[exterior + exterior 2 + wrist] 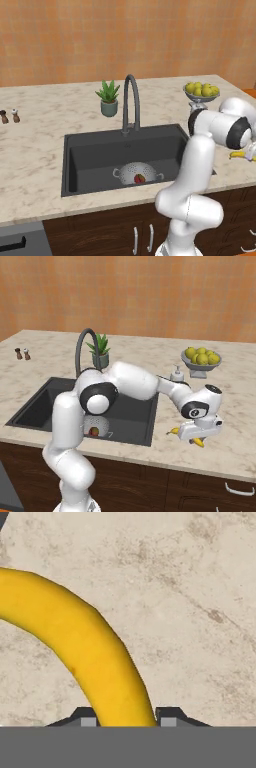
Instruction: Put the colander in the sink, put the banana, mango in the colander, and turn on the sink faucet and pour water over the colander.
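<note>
The yellow banana (85, 647) lies on the marble counter right of the sink (95, 150), and its ends stick out from under the hand (173, 431). My gripper (195, 438) reaches down over it. In the hand view the two dark fingertips (85, 716) press against both sides of the banana, so the gripper (127, 719) is shut on it. The silvery colander (136, 173) sits on the sink floor with the red mango (140, 178) inside it. The dark gooseneck faucet (131, 100) stands behind the basin, and no water is seen running.
A footed bowl of yellow-green fruits (201, 358) stands on the counter behind my hand, with a soap dispenser (177, 374) beside the sink. A potted plant (109, 97) is next to the faucet. Two small shakers (9, 116) stand far left.
</note>
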